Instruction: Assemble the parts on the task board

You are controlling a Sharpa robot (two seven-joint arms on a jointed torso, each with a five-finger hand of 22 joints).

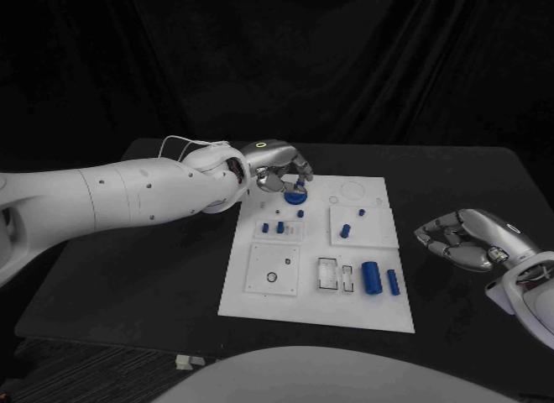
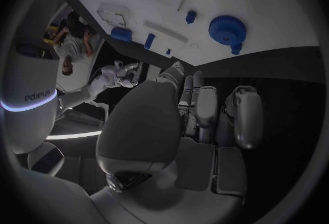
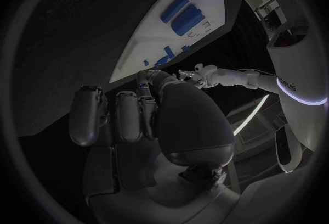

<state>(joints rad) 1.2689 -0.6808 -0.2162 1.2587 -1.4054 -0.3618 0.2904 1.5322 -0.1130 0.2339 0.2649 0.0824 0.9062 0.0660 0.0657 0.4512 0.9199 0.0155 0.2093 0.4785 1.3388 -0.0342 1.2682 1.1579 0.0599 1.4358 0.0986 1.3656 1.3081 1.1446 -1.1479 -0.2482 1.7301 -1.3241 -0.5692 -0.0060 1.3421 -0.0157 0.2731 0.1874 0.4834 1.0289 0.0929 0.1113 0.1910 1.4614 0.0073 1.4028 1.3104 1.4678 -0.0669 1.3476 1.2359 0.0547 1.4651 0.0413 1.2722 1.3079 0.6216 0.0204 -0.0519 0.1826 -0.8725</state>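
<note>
Left hand [image 1: 281, 165] above blue gear [image 1: 295, 199] on task board [image 1: 277, 302], fingers curled, holding nothing; right hand [image 1: 467, 238] beside board, fingers curled empty.

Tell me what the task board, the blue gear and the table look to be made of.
Task board: matte white, flat and rigid with recessed pockets, probably plastic or painted sheet.
Blue gear: uniform blue with a toothed rim and no shine, likely moulded or printed plastic.
Table: flat black, dull surface; the material itself cannot be told.
</note>
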